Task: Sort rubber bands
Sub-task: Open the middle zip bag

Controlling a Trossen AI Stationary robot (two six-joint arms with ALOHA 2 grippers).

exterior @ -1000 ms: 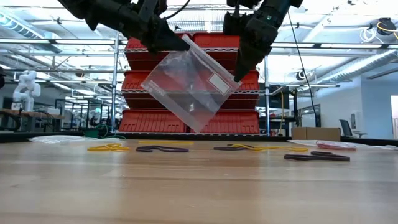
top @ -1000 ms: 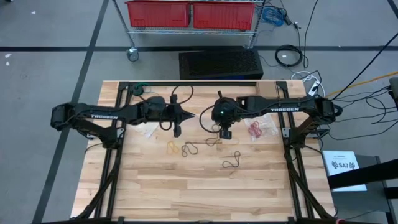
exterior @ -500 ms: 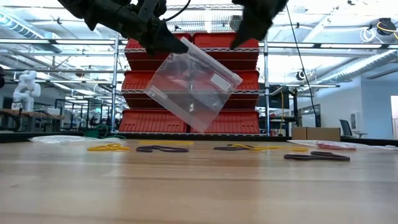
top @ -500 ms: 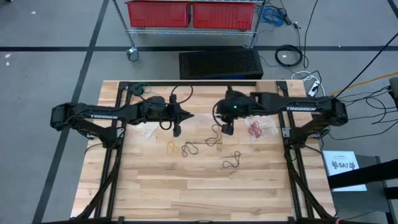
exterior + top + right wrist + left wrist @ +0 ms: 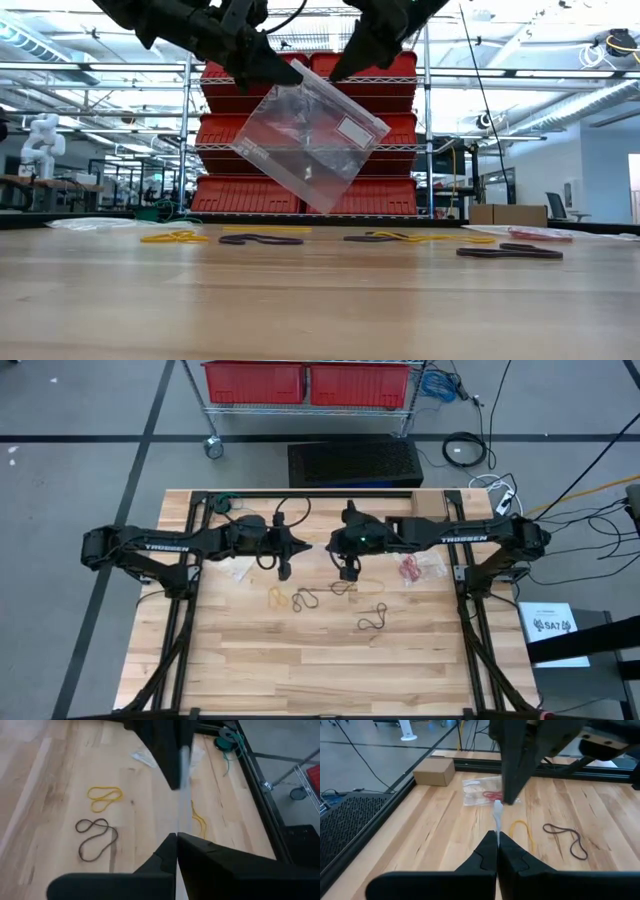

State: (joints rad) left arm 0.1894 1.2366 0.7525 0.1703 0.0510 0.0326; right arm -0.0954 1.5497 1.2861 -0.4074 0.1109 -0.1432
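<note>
A clear plastic bag (image 5: 305,140) with a white label hangs tilted above the table's middle, one corner lowest. My left gripper (image 5: 290,72) is shut on its upper corner. My right gripper (image 5: 335,78) is shut on the same upper edge, a little to the right. Seen from above, the two fingertips, left (image 5: 308,547) and right (image 5: 332,546), nearly meet. Loose rubber bands lie on the wood below: a yellow one (image 5: 278,597), a black one (image 5: 306,600), a tan one (image 5: 345,588) and another black one (image 5: 372,620). My left gripper pinches the bag's upper edge (image 5: 497,826) between its two fingers, coming nearly level from the table's left. The bag hangs below the fingers, tilted and clear of the table. My right gripper pinches the same upper edge (image 5: 179,826) between its two fingers, a short way from the left gripper's hold. It slants down from the table's right.
A second clear bag with red rubber bands (image 5: 410,568) lies at the right, and another bag (image 5: 238,572) lies under the left arm. A small cardboard box (image 5: 434,771) stands at the table's edge. Bare wood spreads toward the near edge.
My right gripper has let go of the bag's right-hand corner and risen. It has moved toward the table's left along the bag's upper edge and tipped up toward level, and it now stands close beside the left gripper. The bag has kept its tilt and place.
</note>
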